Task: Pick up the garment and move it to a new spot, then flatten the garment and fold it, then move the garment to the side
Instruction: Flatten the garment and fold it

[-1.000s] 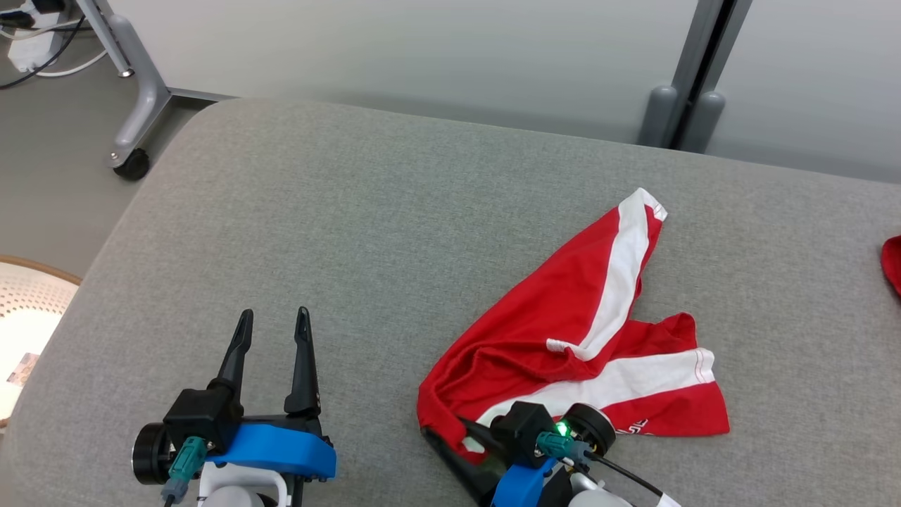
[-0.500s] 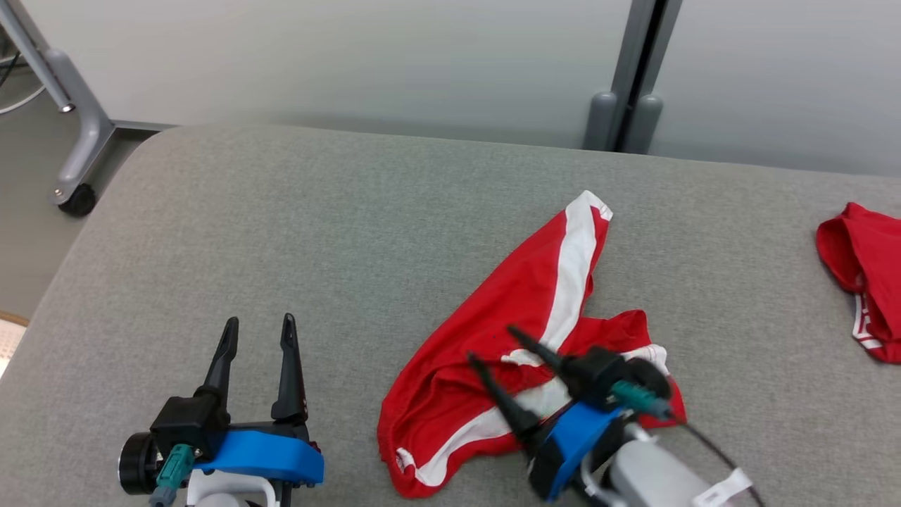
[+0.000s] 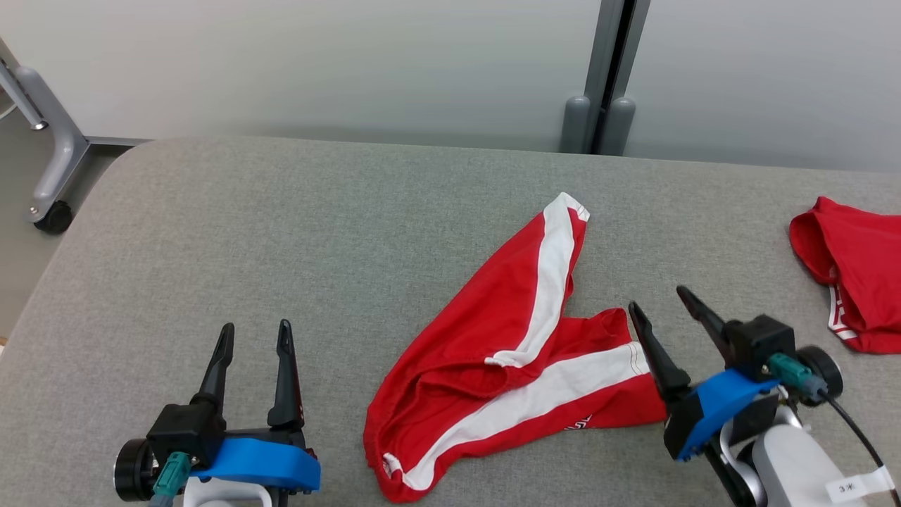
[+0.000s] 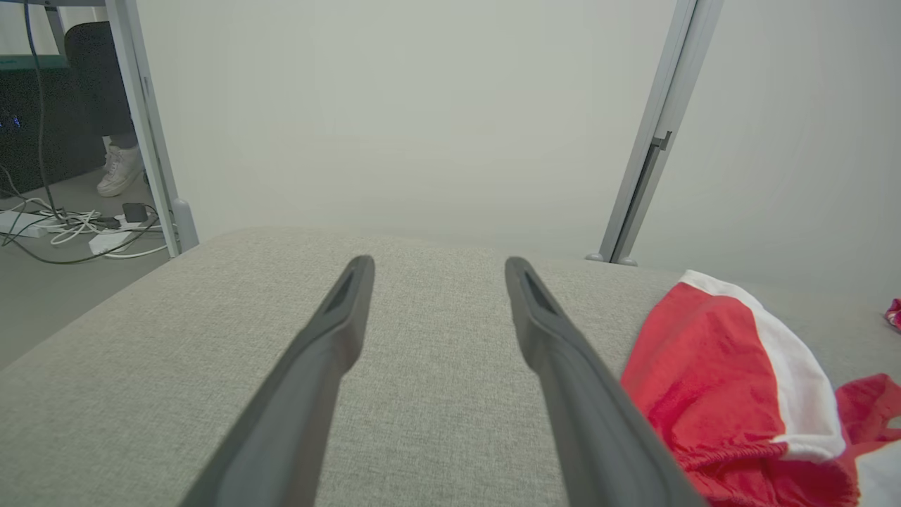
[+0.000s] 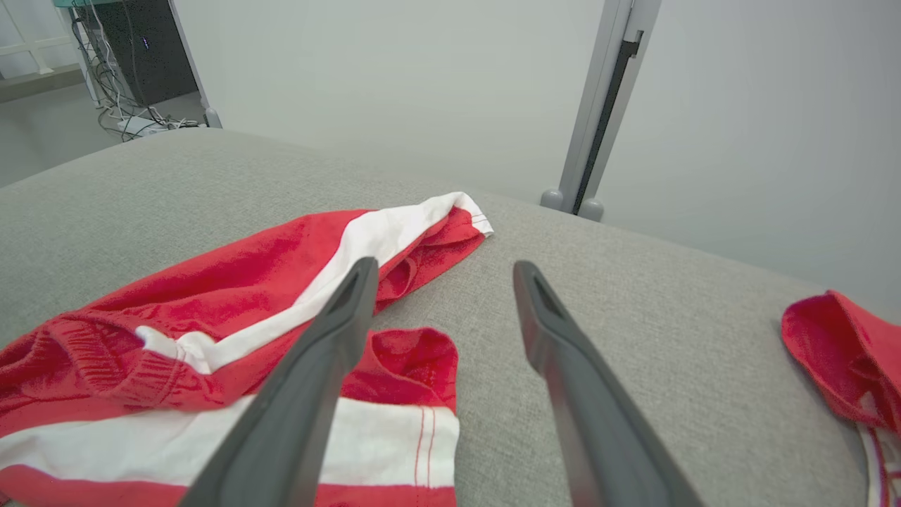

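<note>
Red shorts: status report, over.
Left gripper open, empty. Right gripper open, empty, by the hem. Red shorts lie rumpled, unfolded, on grey pad. Second red garment far right, apart.

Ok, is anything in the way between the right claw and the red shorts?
Nothing visible. The open right claw hangs at the right-hand edge of the shorts. The other red garment lies apart, further right on the grey cushion.

Crumpled red cloth (image 3: 862, 282) on grey cushion (image 3: 317, 232), right edge; castor (image 3: 53, 217) far left.
</note>
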